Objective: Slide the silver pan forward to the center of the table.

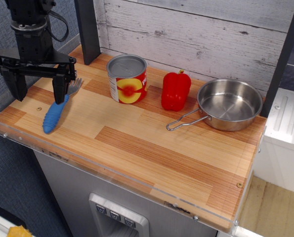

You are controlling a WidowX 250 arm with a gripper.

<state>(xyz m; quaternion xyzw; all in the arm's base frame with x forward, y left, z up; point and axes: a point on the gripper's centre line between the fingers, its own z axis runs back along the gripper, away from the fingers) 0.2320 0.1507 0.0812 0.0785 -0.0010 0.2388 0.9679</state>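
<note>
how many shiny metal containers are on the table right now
2: the silver pan at the right back corner, and the tin can left of the red pepper. None looks hidden.

A single elevated camera looks obliquely down across the counter (151,148) toward the plank wall (196,34) at 12 o'clock, from moderate range.

The arm above the claw (39,81) is cut off by the top edge, one finger (61,86) hides part of the fork (58,109) (its neck), and the tabletop (137,148) loses its near-right corner.
</note>
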